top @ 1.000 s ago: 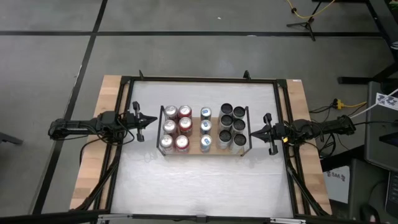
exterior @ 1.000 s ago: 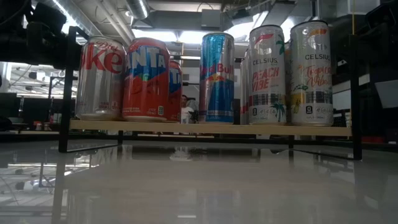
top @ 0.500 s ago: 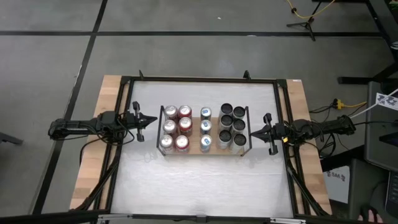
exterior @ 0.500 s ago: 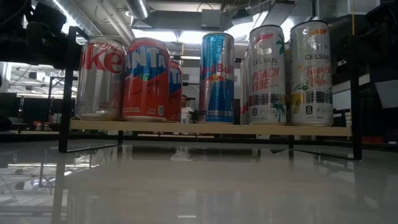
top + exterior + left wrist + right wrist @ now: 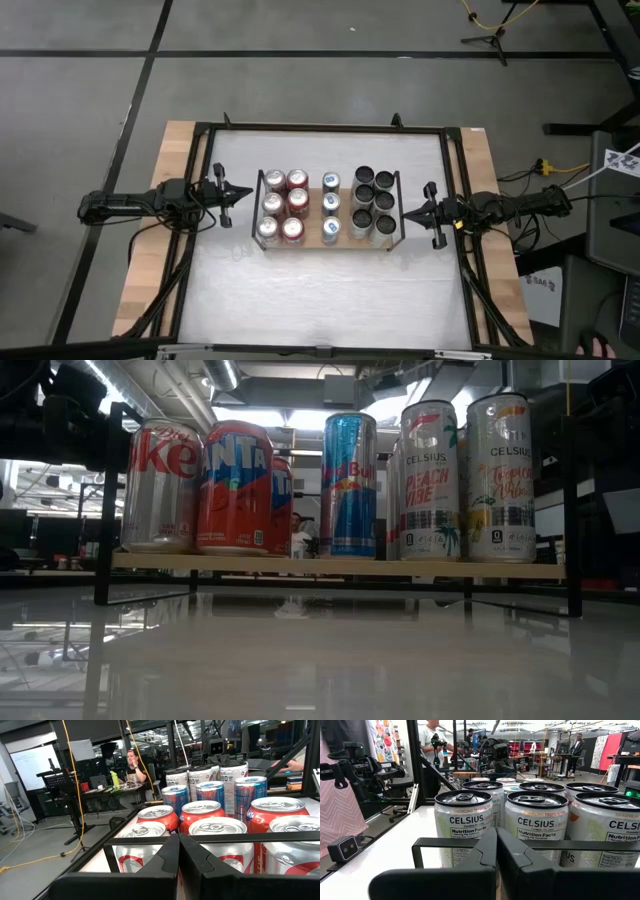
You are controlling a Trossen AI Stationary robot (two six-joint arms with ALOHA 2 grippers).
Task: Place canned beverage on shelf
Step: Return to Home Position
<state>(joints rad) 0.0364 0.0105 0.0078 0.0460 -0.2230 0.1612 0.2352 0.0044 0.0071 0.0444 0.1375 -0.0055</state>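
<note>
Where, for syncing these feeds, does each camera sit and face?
High view: above the table, looking straight down; both arms show, left gripper and right gripper flanking the shelf.
Low view: at table-top height, looking level at the shelf's long side; no gripper clearly shows.
Left wrist view: on the left arm, facing the red cans past its shut fingers.
Right wrist view: on the right arm, facing the Celsius cans past its shut fingers.
Shared: both wrist views see the Celsius cans, from opposite ends.
</note>
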